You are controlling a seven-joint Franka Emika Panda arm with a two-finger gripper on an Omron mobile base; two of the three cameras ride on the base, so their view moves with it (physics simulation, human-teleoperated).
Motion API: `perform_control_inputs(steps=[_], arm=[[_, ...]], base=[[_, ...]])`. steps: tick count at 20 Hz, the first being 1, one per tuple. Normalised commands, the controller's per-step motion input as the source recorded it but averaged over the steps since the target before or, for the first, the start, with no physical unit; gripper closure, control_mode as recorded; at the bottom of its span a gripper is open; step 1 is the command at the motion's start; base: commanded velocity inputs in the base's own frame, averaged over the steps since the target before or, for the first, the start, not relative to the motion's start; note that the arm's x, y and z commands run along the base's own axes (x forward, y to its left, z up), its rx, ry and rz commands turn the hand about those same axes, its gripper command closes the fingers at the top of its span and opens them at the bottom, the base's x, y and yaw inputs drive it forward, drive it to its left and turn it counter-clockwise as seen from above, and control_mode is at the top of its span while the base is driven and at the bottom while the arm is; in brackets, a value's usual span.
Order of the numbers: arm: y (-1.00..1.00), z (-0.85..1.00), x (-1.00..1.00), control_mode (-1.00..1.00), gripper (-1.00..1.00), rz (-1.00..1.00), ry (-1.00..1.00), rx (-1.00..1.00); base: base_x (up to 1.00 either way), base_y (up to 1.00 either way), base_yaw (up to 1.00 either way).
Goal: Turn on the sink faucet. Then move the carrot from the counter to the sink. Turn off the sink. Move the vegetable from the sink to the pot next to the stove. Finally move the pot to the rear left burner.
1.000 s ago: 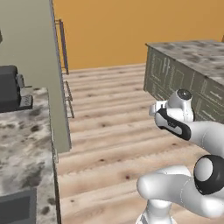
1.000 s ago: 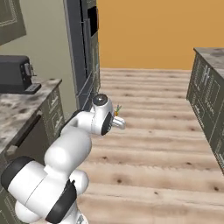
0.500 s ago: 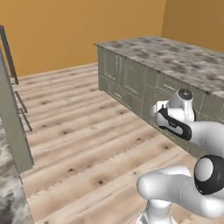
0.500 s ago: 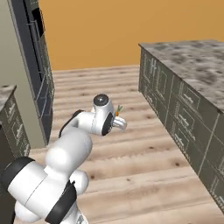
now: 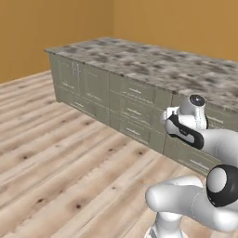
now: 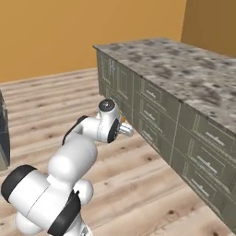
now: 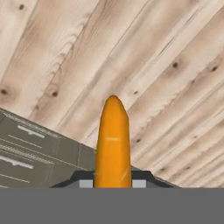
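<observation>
claw: closed on thin orange tapered carrot; carrot pointing out between the fingertips, held over the pale wood plank floor | speckled granite-look worktop on olive-grey cabinet doors near the arm; long edge runs alongside | broad bare floor on the open side
</observation>
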Motion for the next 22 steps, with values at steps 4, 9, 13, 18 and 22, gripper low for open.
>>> perform_control_inputs(steps=[4, 9, 13, 18, 22], arm=[[0.0, 0.0, 0.0, 1.0, 1.0, 0.0, 0.0, 0.0], [0.0, 0.0, 0.0, 1.0, 1.0, 0.0, 0.0, 0.0], [0.0, 0.0, 0.0, 1.0, 1.0, 0.0, 0.0, 0.0], [0.0, 0.0, 0.0, 1.0, 1.0, 0.0, 0.0, 0.0], [0.0, 0.0, 0.0, 1.0, 1.0, 0.0, 0.0, 0.0]], base=[[0.0, -0.34, -0.47], [0.0, -0.4, -0.45], [0.0, -0.42, -0.45], [0.0, -0.41, -0.45], [0.0, -0.39, -0.46]])
